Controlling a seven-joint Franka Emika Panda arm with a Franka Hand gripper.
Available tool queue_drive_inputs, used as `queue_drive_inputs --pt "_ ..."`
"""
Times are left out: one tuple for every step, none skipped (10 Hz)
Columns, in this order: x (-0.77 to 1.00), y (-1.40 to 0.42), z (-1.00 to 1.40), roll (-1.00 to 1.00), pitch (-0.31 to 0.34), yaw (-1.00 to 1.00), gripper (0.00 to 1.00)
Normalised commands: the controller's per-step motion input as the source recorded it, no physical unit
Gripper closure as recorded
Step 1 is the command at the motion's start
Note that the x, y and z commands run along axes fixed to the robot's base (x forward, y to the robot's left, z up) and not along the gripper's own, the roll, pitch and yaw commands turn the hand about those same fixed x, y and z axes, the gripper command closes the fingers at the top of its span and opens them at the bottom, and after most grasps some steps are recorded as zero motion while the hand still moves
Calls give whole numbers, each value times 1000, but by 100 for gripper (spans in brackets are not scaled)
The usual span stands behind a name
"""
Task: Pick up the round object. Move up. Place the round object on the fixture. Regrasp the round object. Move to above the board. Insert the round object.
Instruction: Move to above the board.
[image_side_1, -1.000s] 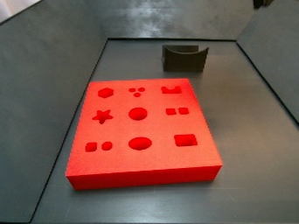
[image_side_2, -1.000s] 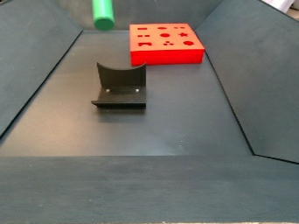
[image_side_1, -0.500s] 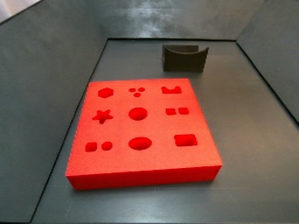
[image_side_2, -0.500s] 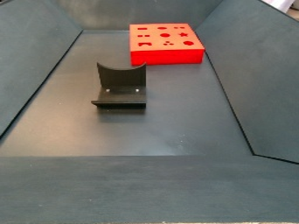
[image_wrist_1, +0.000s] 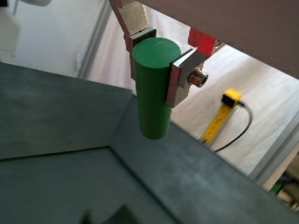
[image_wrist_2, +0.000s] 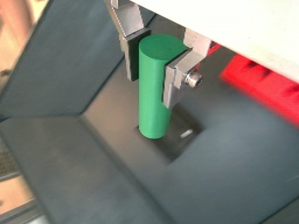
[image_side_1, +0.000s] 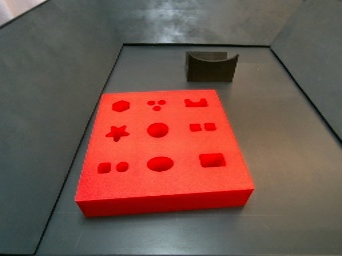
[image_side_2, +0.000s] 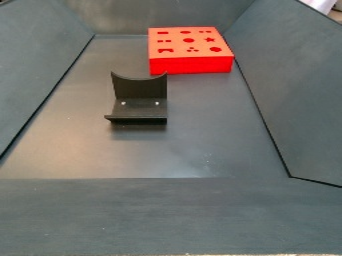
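Note:
The round object (image_wrist_1: 153, 92), a green peg, hangs upright between the silver fingers in both wrist views, well above the dark floor. My gripper (image_wrist_1: 158, 59) is shut on the peg's upper end (image_wrist_2: 153, 92), and the same grip shows at the gripper (image_wrist_2: 156, 59). Neither gripper nor peg appears in the side views. The red board (image_side_1: 160, 150) lies flat with its shaped holes up, also seen at the far end as the board (image_side_2: 189, 50) and as a red blur, the board (image_wrist_2: 264, 80). The fixture (image_side_1: 211, 66), a dark notched block, stands apart from the board, the fixture (image_side_2: 136, 98).
Dark sloping walls (image_side_2: 47, 90) enclose the grey floor (image_side_2: 174, 150) on all sides. A yellow bar (image_wrist_1: 222, 115) hangs outside the enclosure against a white backdrop.
A second ago the peg's green end showed at the top edge of a side view; it has since risen out of that view. Board and fixture have not moved.

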Motion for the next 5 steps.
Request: queue_drive_inputs --pt "-626 -1000 77 -1000 -111 -103 100" --pt "-667 -1000 75 -1000 -121 -107 100" --pt "-684 -1000 74 -1000 -124 -110 100" --pt "-746 -1000 87 -1000 -138 -117 100" --pt "-702 -832 75 -1000 -154 -121 100"
